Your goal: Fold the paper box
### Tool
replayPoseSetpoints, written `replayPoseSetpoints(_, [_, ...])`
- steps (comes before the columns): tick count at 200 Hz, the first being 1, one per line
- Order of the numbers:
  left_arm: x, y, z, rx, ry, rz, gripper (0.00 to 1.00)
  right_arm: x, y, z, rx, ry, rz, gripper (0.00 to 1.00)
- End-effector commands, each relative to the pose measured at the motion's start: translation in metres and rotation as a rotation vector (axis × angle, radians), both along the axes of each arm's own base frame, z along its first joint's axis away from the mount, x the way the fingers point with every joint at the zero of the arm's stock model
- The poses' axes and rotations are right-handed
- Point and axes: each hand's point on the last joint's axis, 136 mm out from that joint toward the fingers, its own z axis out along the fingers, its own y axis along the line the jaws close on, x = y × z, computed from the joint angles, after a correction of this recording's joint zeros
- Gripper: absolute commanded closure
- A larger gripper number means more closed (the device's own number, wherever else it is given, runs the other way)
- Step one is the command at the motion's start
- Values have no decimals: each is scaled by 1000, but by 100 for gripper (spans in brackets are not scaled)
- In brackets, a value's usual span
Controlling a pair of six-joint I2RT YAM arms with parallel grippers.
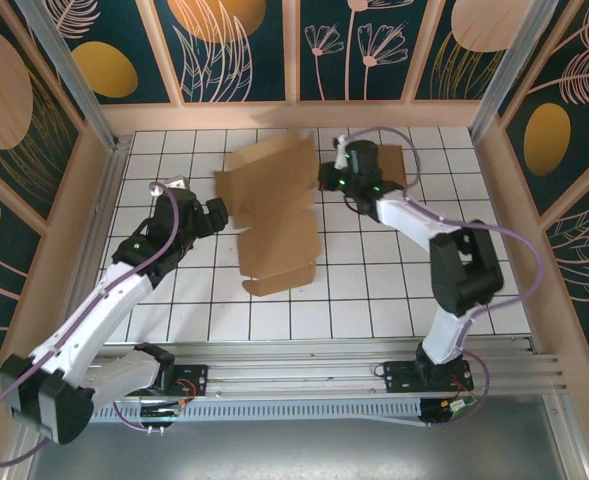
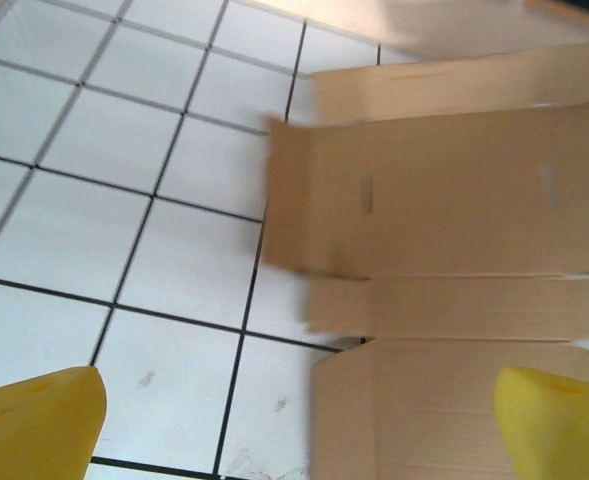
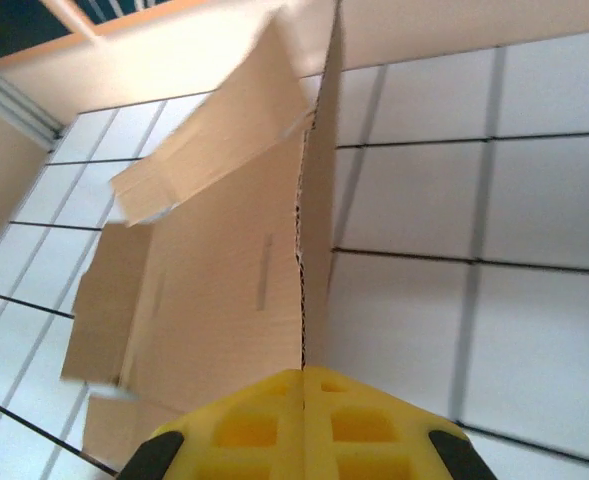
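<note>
the left arm [image 1: 104, 300] and right arm [image 1: 414, 215] share white link shells and black joint housings, with green lights at the wrists. a lilac cable [image 1: 529, 250] loops along each. the bases [image 1: 424, 378] are black blocks. the left tool [image 1: 219, 215] and right tool [image 3: 304, 378] wear yellow fingers [image 3: 244, 430], the right pair moulded with square pockets.

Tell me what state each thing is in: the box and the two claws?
Box: unfolded, flaps spread out, one panel pinched at its edge.
Left gripper: open, holding nothing, at the box's left side.
Right gripper: shut on the box panel.
</note>
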Motion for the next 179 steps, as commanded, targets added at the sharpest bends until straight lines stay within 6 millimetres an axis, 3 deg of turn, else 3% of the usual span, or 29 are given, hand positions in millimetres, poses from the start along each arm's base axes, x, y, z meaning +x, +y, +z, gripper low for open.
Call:
replayPoseSetpoints(1, [21, -9, -10, -71, 8, -45, 2, -26, -14, -34, -23, 39, 38, 100])
replayPoseSetpoints(32, [47, -17, -57, -169, 113, -97, 5, -44, -45, -55, -20, 83, -10, 100])
replayPoseSetpoints(54, [65, -44, -83, -218, 208, -229, 7, -50, -59, -61, 20, 126, -55, 100])
replayPoseSetpoints(85, [89, -67, -112, -245, 286, -319, 15, -63, -59, -61, 94, 155, -88, 100])
replayPoseSetpoints(89, [90, -69, -126, -248, 321, -323, 16, -64, -60, -61, 100, 150, -94, 100])
replayPoseSetpoints(115, [94, -74, -157, -266, 411, -316, 24, -66, -61, -64, 104, 154, -101, 100])
replayPoseSetpoints(148, [88, -76, -190, -290, 484, -305, 46, -65, -63, -65, 98, 155, -110, 100])
replayPoseSetpoints(171, [91, -82, -192, -312, 470, -323, 69, -63, -57, -63, 116, 155, -90, 100])
replayPoseSetpoints(179, [96, -85, -186, -319, 442, -349, 77, -63, -56, -58, 114, 146, -77, 94])
